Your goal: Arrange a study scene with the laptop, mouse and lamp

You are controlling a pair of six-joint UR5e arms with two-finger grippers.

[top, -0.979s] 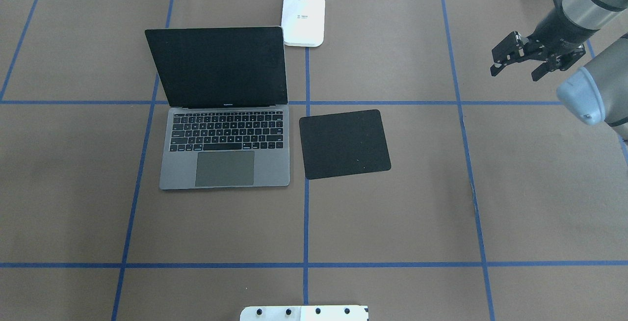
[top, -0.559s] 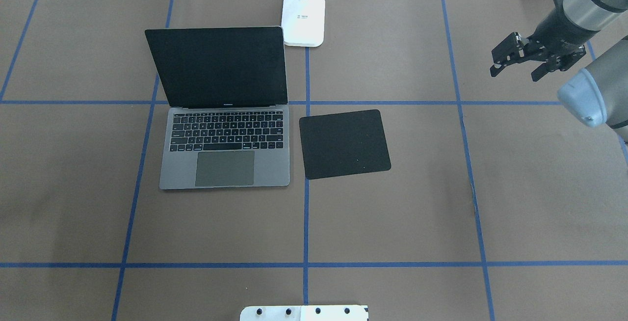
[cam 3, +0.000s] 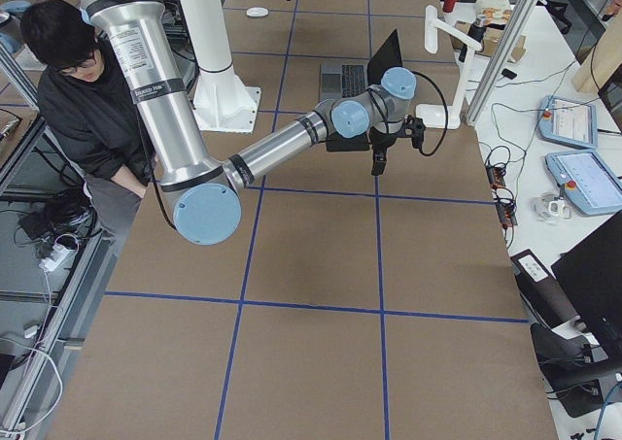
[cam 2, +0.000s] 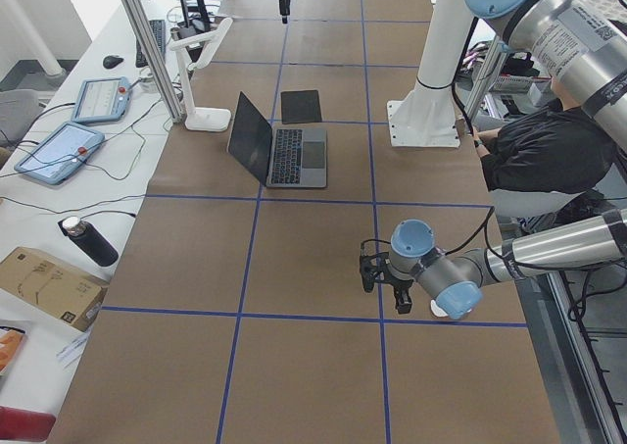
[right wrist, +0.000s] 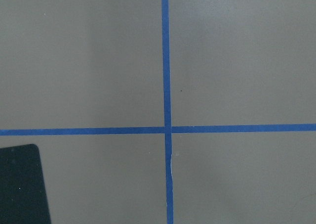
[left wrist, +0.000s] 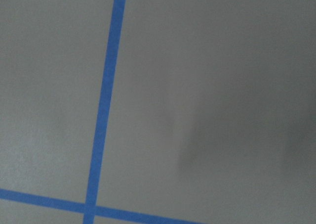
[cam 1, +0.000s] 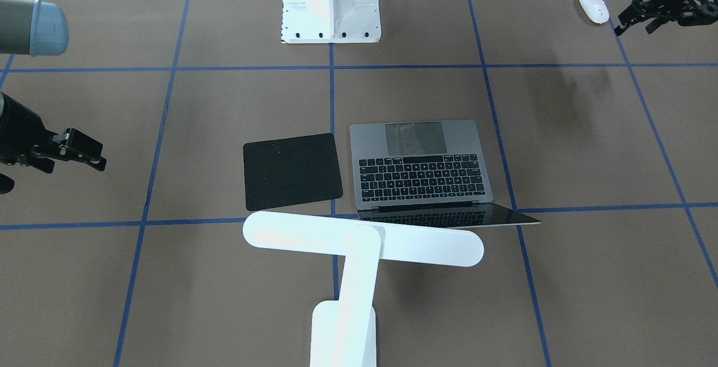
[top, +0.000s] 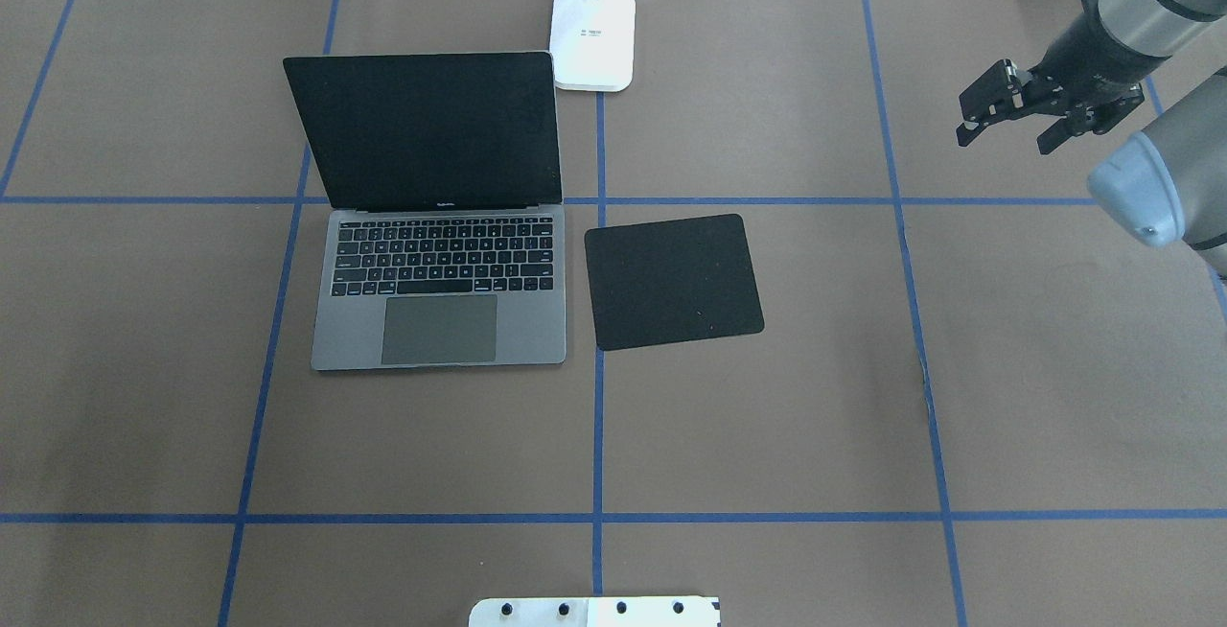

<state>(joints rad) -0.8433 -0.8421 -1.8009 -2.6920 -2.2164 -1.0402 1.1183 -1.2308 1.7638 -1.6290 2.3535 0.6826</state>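
Observation:
The laptop stands open left of the table's middle, its dark screen upright. Behind it is the lamp, with its base at the far edge and its bar head over the laptop's lid. The white mouse lies near the robot's side at the far left, outside the overhead view. My left gripper hovers open just beside the mouse, not touching it. My right gripper hangs open and empty above the table's far right.
A flat black square pad lies just right of the laptop; its corner shows in the right wrist view. The white pedestal stands at the near middle edge. A seated person is beside the robot. Tablets and cables lie beyond the far edge.
My right gripper has not moved, still open. Laptop, pad and lamp have not moved.

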